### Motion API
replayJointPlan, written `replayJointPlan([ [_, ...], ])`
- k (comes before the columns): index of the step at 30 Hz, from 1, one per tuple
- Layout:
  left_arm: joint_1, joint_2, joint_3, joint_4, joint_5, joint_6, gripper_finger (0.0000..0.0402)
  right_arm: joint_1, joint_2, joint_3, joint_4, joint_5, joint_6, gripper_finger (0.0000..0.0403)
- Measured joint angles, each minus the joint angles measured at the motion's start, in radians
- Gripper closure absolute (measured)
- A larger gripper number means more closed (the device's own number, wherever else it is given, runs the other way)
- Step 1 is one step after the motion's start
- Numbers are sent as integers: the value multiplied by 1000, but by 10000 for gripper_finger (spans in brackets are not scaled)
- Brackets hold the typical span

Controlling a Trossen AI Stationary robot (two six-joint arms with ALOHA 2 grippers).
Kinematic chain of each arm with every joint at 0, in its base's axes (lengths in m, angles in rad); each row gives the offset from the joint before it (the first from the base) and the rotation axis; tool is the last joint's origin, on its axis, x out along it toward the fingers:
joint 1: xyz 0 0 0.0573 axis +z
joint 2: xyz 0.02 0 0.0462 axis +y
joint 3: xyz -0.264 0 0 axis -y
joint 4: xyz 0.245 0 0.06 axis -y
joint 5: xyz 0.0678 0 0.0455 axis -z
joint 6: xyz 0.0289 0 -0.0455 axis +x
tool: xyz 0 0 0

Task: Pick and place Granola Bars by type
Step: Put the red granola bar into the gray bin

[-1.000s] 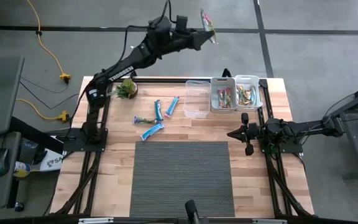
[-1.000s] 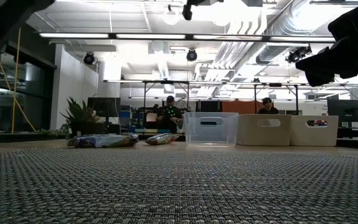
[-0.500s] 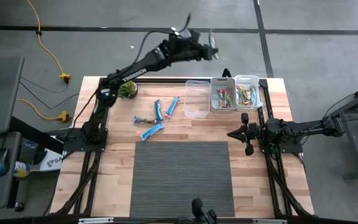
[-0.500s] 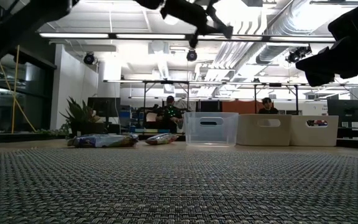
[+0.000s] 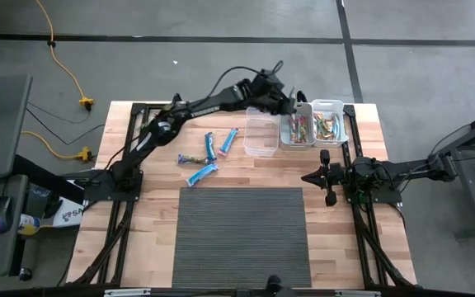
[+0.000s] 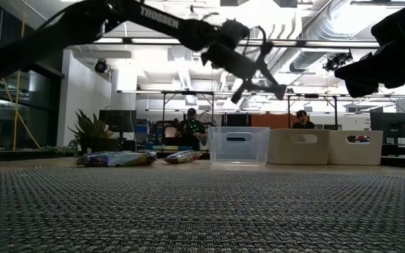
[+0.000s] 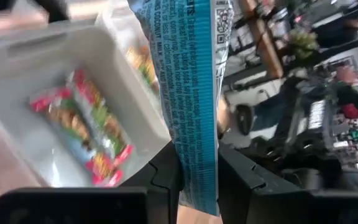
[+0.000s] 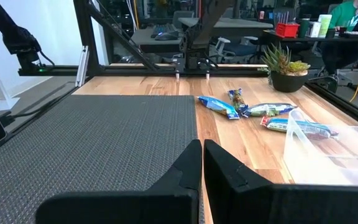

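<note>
My left gripper [image 5: 290, 105] hangs over the far end of the middle white bin [image 5: 297, 130], shut on a blue wrapped granola bar [image 7: 194, 74]. That bin holds red-and-green bars [image 7: 86, 124]. The right white bin [image 5: 329, 122] also holds bars, and the clear bin [image 5: 260, 137] stands left of both. Several blue bars [image 5: 210, 147] lie flat on the wood left of the clear bin. My right gripper [image 5: 328, 177] waits shut at the table's right side, above the wood. My left gripper pinches the blue bar near one end [image 7: 197, 180] between its two fingers [image 7: 166, 177]. The rest of the bar sticks out past the fingertips, along them. The fingers slant downward toward the bins. The bar is lifted clear, above the middle bin.
A grey woven mat [image 5: 242, 235] covers the near middle of the table. A small potted plant [image 8: 284, 62] stands at the far left, close to my left arm. Bare wood lies between the mat and the bins.
My left gripper has come down from high beyond the table's far edge to just over the middle bin, tipping and rolling on the way. The blue bar has stayed in its fingers throughout.
</note>
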Motion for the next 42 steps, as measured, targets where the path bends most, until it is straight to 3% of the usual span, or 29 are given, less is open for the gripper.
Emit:
replayJointPlan([
  [11,-12,71,0,-39,3,-74,328,0,1,0,1,0,0,402],
  [19,-9,69,1,-84,-73,-66,328,0,1,0,1,0,0,402],
  [42,-17,104,1,-104,-75,-55,326,0,1,0,2,0,0,402],
])
